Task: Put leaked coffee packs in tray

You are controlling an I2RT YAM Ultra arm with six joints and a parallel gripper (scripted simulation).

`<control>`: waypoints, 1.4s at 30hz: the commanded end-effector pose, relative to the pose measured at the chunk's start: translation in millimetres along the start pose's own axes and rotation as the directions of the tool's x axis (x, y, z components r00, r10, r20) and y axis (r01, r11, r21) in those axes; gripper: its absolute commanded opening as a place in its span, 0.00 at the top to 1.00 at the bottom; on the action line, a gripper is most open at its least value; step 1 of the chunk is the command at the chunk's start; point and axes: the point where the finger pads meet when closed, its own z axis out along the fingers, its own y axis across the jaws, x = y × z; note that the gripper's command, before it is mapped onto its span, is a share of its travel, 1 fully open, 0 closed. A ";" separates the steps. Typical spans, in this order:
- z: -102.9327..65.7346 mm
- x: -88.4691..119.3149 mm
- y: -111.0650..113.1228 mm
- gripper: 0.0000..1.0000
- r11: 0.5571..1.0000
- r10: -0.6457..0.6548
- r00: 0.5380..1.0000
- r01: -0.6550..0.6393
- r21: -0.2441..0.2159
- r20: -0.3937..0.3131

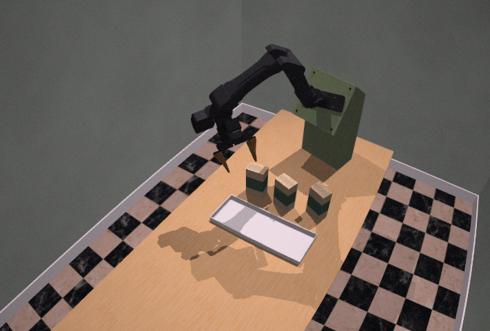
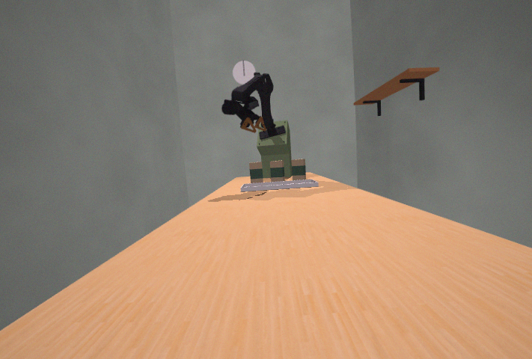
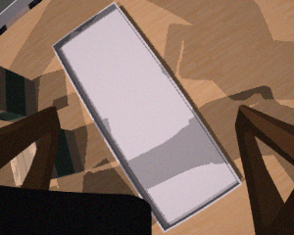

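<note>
Three coffee packs stand upright in a row behind the tray, each tan with a dark green band: the left pack [image 1: 257, 177] [image 2: 255, 171], the middle pack [image 1: 285, 189] [image 2: 277, 171] and the right pack [image 1: 319, 198] [image 2: 298, 169]. The shallow white tray [image 1: 269, 229] [image 2: 279, 185] [image 3: 141, 92] lies empty in front of them. My gripper [image 1: 240, 165] [image 2: 253, 126] [image 3: 147, 116] is open and empty. It hangs in the air above and a little to the left of the left pack and touches nothing. In the wrist view, two packs show at the left, partly hidden by a finger.
The arm's green pedestal [image 1: 331, 128] [image 2: 274, 149] stands on the wooden table [image 1: 155, 281] just behind the packs. The table's left edge runs close beside the gripper, with checkered floor [image 1: 409, 253] below. A wall shelf [image 2: 395, 84] hangs far to the right.
</note>
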 end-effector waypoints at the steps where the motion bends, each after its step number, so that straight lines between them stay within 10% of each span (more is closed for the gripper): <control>1: -1.9 -3.6 -0.7 0.00 1.000 -0.010 1.000 0.010 0.006 0.002; 23: -1.2 -2.5 3.8 0.00 1.000 0.013 1.000 -0.013 0.009 -0.008; 42: 8.1 36.8 23.5 0.00 0.882 0.470 0.873 -0.462 0.093 -0.128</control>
